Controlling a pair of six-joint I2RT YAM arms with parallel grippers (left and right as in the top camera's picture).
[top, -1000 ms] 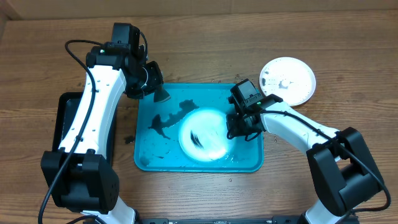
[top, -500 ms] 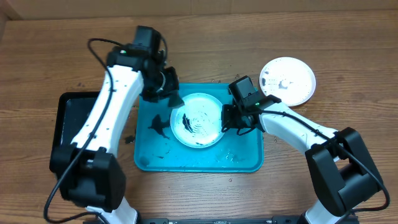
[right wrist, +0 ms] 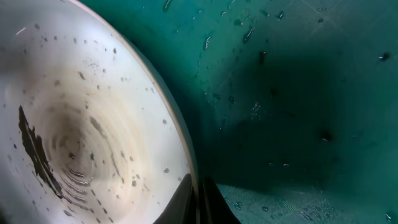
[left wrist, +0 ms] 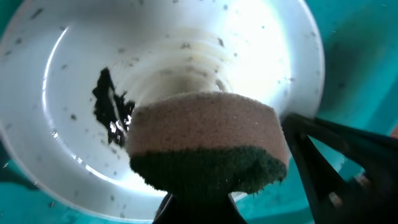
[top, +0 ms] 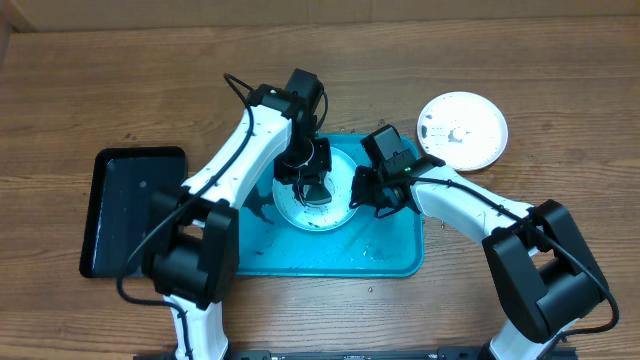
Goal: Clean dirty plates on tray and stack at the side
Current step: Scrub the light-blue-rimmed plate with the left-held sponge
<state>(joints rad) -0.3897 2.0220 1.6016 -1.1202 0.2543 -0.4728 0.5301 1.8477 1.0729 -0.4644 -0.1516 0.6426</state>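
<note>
From overhead I see the tray (top: pixel 385 250) in the middle of the desk (top: pixel 500 60), with the dirty plate (top: pixel 332 210) lying near its centre. My left jaws are down over the plate's centre, clamped on a sponge (left wrist: pixel 208 140). The sponge has a brown body and a dark green scrub layer on the edge nearest the camera. I cannot tell whether it is touching the plate. In the left wrist view a black smear (left wrist: pixel 109 109) sits at about 9 o'clock from the sponge, with dark specks scattered across the white surface.

My right jaws are narrow, pinching the plate's rim at its 3 o'clock side. The right wrist view shows the rim running down between them, and wet turquoise tray floor beside it.

A second white plate (top: pixel 462 130) lies on the desk at 2 o'clock from the tray, apart from it. A black tray (top: pixel 135 210) sits at 9 o'clock.
</note>
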